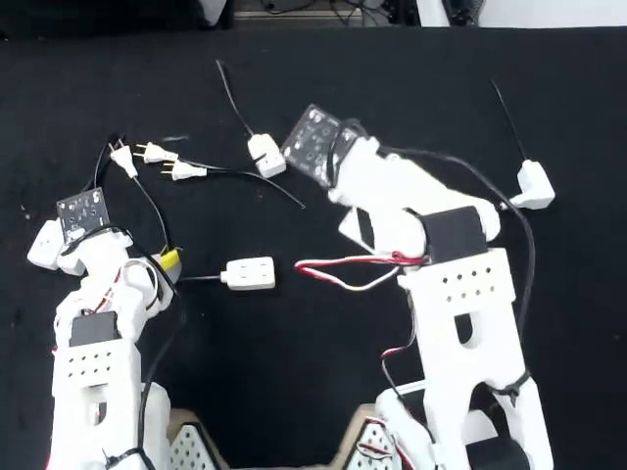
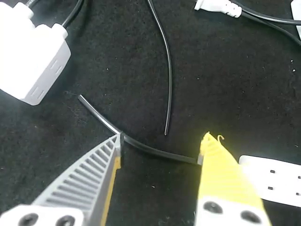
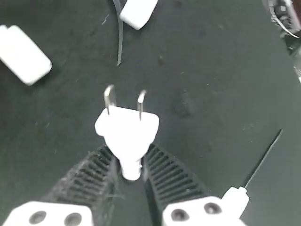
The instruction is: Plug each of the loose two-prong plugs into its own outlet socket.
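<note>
My right gripper [image 3: 129, 157] is shut on the neck of a white two-prong plug [image 3: 127, 129], whose prongs point away over the black table. My left gripper [image 2: 162, 141] is open just above the table, near the yellow fingertip [image 1: 168, 259], and a thin black cable [image 2: 155, 150] lies between its fingers. A white outlet socket [image 2: 273, 179] lies just beside the yellow finger [image 2: 221, 174], seen from above as the outlet socket [image 1: 249, 273]. Loose white plugs [image 1: 157, 153] lie at the back left, and one plug [image 2: 216, 5] lies beyond my left gripper.
More white socket blocks lie around: one [image 1: 44, 245] beside the left arm, one [image 1: 534, 186] at the right, and a block [image 1: 266, 155] by the right arm's wrist. Black cables [image 1: 235, 176] cross the black cloth. Red and white wires [image 1: 343, 269] hang off the right arm.
</note>
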`<state>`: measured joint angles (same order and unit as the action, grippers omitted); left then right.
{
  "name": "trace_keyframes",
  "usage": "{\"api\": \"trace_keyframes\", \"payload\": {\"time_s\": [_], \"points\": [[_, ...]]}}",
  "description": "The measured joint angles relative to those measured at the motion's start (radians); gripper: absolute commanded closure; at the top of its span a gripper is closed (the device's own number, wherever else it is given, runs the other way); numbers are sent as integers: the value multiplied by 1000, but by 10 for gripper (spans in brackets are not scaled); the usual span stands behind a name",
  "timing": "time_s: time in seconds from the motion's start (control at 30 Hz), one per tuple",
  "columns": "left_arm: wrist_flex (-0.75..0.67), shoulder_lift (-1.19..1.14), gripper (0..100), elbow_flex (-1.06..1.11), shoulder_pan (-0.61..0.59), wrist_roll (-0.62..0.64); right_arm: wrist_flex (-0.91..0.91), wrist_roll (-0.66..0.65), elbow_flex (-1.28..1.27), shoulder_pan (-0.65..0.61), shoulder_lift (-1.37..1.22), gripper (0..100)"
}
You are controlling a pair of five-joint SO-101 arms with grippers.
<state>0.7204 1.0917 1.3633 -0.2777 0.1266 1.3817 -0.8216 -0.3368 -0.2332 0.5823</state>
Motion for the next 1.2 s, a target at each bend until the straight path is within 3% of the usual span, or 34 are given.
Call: {"api": "trace_keyframes", "payload": {"time_s": [0.3,0.67,0.73,0.93,1.2], "points": [[0,0,734,0,0,0,-5,-163,-279,0,9,988],[0,0,734,0,0,0,-400,-176,-733,-98,9,986],[0,0,734,0,0,0,-485,-153,-784,-106,9,971],[0,0,734,0,0,0,-562,20,-798,-104,9,790],[0,0,734,0,0,0,-474,32,-729,-104,9,787]]}}
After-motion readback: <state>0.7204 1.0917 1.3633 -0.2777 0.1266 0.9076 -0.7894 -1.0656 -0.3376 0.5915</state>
